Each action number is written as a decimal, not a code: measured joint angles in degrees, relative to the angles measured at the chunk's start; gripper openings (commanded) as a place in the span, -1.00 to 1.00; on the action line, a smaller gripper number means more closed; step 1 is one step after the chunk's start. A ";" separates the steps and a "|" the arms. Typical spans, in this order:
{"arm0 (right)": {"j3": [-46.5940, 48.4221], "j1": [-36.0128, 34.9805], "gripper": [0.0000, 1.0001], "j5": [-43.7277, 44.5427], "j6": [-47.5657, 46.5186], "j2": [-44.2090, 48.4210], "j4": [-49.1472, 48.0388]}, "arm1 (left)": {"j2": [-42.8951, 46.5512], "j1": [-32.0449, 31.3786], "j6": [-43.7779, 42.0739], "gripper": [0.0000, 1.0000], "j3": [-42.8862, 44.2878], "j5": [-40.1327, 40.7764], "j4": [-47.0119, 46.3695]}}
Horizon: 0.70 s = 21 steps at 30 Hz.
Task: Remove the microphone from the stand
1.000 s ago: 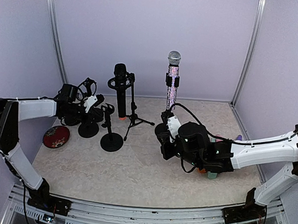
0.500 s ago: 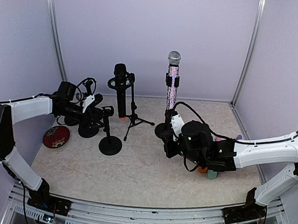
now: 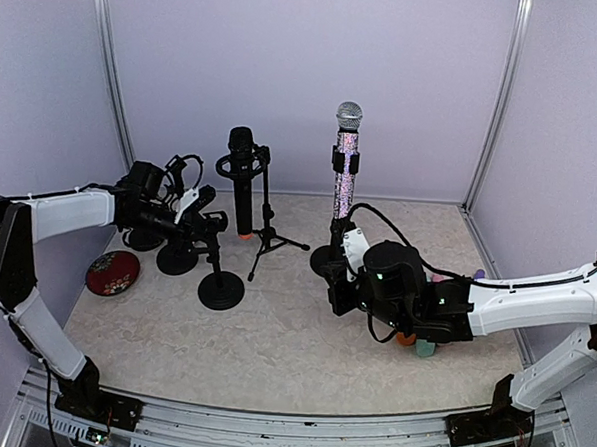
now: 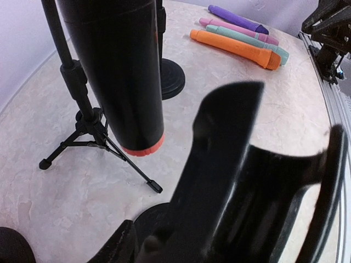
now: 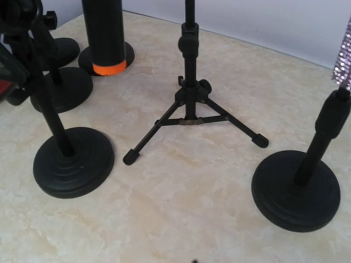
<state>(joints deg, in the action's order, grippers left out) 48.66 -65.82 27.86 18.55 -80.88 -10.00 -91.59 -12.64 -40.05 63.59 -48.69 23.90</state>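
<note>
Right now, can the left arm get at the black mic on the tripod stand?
Probably yes. The left gripper sits close beside the black microphone, whose barrel stands clear just ahead in the wrist view. Only the short stand's clip crowds the foreground, so it may need skirting.

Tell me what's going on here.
Two robot arms are working among microphone stands. The left gripper sits at the top of a short stand, beside the black microphone clipped to the tripod stand. The right gripper is up by the stand's pole under the sparkly microphone. Both microphones are in their stands, and neither is visibly gripped.
</note>
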 measured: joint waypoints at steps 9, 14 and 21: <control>0.00 0.35 -0.82 0.00 0.00 0.00 0.07 | -0.20 -0.50 2.47 -0.85 -0.22 1.46 -4.48; 0.00 0.52 -0.84 0.00 -0.04 0.00 0.26 | -1.46 0.50 2.36 -0.99 -0.02 4.83 -8.20; 0.00 0.70 -0.87 0.07 -0.09 0.02 0.74 | -6.05 0.92 3.54 -1.00 4.09 8.87 -12.37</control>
<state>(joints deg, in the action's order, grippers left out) 48.66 -65.12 27.92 18.46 -80.86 -9.26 -97.65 -11.73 -36.51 67.68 -39.81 11.53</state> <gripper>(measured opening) 0.069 0.208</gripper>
